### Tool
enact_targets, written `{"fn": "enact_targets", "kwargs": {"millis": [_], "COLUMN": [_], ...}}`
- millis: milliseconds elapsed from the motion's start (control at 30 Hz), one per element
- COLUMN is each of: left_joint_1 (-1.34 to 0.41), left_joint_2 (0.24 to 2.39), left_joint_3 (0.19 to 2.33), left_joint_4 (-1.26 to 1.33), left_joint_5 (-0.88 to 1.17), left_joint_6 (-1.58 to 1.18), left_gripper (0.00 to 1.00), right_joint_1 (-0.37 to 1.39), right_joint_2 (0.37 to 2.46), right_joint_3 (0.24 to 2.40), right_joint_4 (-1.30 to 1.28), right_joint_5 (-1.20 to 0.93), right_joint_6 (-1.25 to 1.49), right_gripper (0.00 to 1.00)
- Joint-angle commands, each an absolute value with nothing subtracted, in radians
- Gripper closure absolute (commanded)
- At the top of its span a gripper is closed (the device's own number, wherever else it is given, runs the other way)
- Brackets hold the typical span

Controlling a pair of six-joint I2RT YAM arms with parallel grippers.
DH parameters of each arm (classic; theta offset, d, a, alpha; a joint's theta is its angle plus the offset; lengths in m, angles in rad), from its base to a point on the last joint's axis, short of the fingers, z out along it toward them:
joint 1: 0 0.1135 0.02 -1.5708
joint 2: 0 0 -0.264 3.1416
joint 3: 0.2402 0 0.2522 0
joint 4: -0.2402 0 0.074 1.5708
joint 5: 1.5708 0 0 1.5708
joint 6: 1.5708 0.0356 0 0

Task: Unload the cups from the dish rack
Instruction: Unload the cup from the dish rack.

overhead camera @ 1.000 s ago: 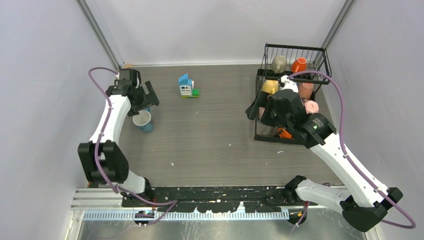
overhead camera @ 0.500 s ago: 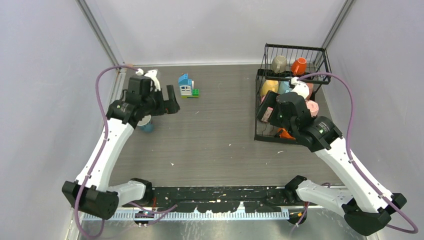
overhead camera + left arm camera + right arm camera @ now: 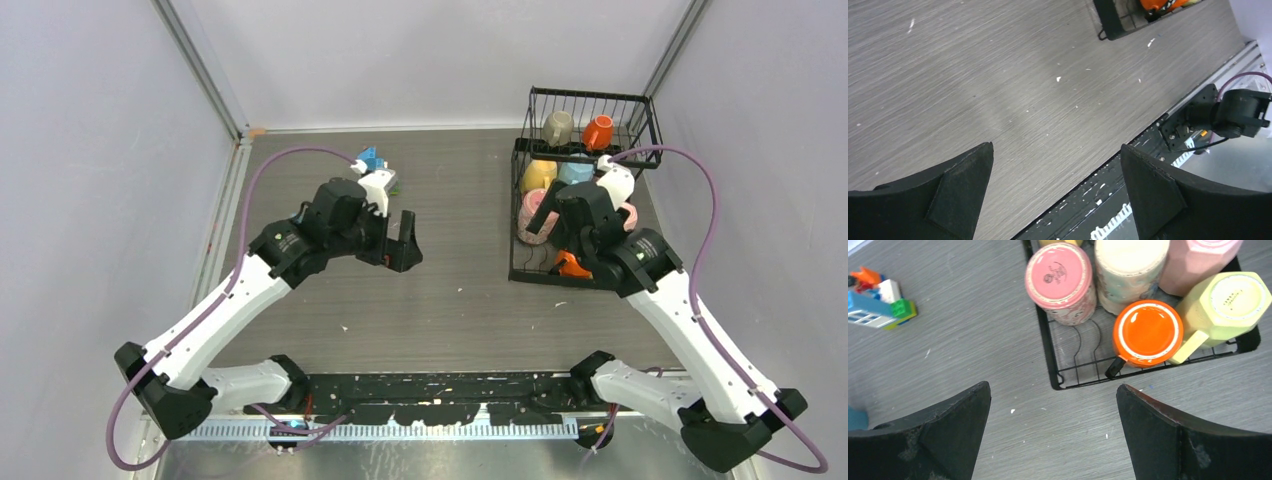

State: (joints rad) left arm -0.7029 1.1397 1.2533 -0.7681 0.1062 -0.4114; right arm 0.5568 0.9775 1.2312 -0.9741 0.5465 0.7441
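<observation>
**A:** Left wrist view, what's under it?
**B:** The left gripper [image 3: 1055, 147] has its black fingers spread wide w/ nothing betw. them. Below is the grey wood-grain table [image 3: 998, 75], w/ white specks. A corner of the black wire dish rack [image 3: 1111, 22] shows at the top edge, w/ a glossy orange ceramic cup [image 3: 1158, 4] just inside it, well apart from the fingers. The right arm's black base joint [image 3: 1240, 112] and a purple cable [image 3: 1243, 77] sit by the near rail.

**A:** Right wrist view?
**B:** The right gripper [image 3: 1053, 386] is likewise wide apart and empty, above the rack's near-left corner. On the base wires are a round pink cup [image 3: 1060, 282], bottom up, and a cream cup [image 3: 1130, 265] touching it. A pink faceted cup [image 3: 1198, 260] is cut off by the frame edge. The orange cup is there too, its dark handle toward the rack corner. A pale yellow faceted cup [image 3: 1225, 302], bottom up, sits against the orange one. A blue-white-green toy block house [image 3: 878, 302] is on the table to the left, apart from the rack.

**A:** Top view?
**B:** The rack is at the far right of the table. The upper basket shelf holds a grey-beige cup [image 3: 557, 127] and a second orange cup [image 3: 598, 130]. On the lower tier, a deep yellow cup [image 3: 538, 175] and a light blue cup [image 3: 575, 172] sit beyond the right wrist. The right arm lies over that tier and hides part of it. The left arm reaches across mid-table, and its wrist covers most of the toy house. The left gripper is well apart from the rack.
</observation>
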Motion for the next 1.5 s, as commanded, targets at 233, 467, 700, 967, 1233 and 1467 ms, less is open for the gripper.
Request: {"fn": "enact_targets", "kwargs": {"millis": [233,467,700,967,1233,1467], "left_joint_1": [-0.752,-0.752,-0.752,-0.752,-0.752,-0.752], "left_joint_2": [1.155,1.138,1.12,1.111,1.105,1.109], "left_joint_3": [1.22,1.201,1.191,1.174,1.159,1.143], "left_joint_4": [-0.679,-0.681,-0.683,-0.684,-0.685,-0.68], "left_joint_5": [0.138,0.149,0.154,0.167,0.168,0.166], "left_joint_6": [-0.448,-0.438,-0.434,-0.447,-0.461,-0.471], "left_gripper": [0.0,0.0,0.0,0.0,0.0,0.0], "right_joint_1": [0.411,0.407,0.402,0.391,0.368,0.366], "right_joint_2": [1.077,1.151,1.191,1.218,1.264,1.315], "right_joint_3": [1.109,1.056,1.008,0.941,0.888,0.875], "right_joint_4": [-0.9,-0.856,-0.85,-0.817,-0.726,-0.692], "right_joint_5": [0.487,0.536,0.591,0.645,0.653,0.666], "right_joint_6": [0.844,0.901,0.969,1.02,1.017,1.021], "right_gripper": [0.0,0.02,0.16,0.25,0.35,0.49]}}
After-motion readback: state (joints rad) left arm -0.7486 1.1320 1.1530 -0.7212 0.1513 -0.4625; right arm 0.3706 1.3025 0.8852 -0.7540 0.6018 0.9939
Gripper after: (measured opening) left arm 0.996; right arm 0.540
